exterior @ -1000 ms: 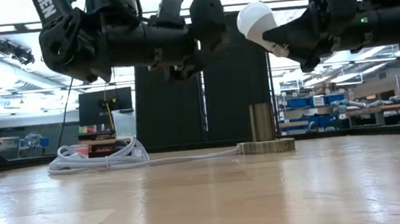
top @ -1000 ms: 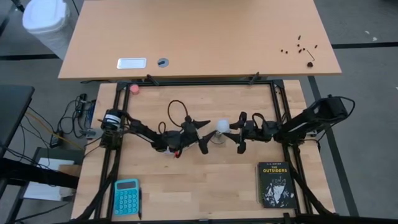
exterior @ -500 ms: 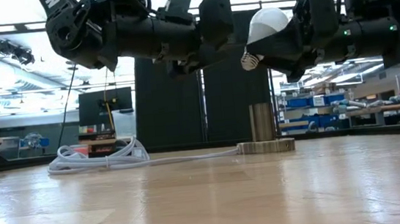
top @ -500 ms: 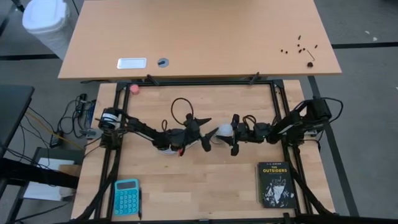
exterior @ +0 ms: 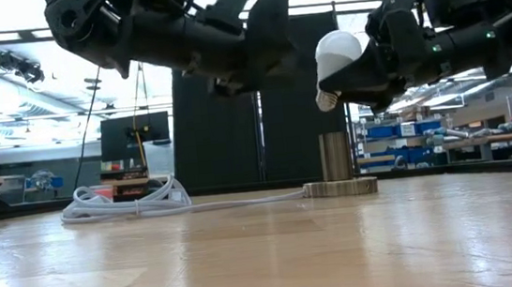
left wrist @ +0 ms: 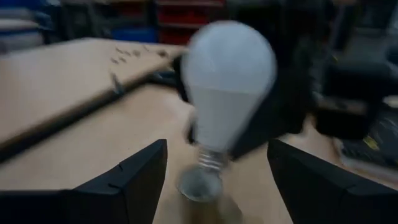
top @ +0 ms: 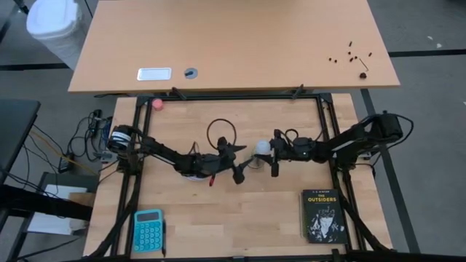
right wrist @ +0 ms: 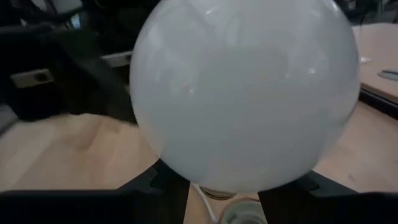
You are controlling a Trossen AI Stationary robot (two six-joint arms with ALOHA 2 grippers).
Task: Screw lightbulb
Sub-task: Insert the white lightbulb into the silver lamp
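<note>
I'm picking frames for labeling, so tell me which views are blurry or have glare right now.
Left wrist view: motion-blurred, the lightbulb and table smeared. Right wrist view: bulb fills the picture, background soft. Low view: bright ceiling light washes out behind the arms, table sharp. High view: evenly lit, clear.

Behind your bench sits a bigger tan table (top: 233, 44), top of the overhead frame, with a white bin (top: 52, 25) upper left. Down low you get dark panels (exterior: 264, 124), shelving (exterior: 406, 134) and bright ceiling lights.

Lightbulb (exterior: 335, 58) now tipped base-down, lower, over the socket (exterior: 339, 186).
</note>
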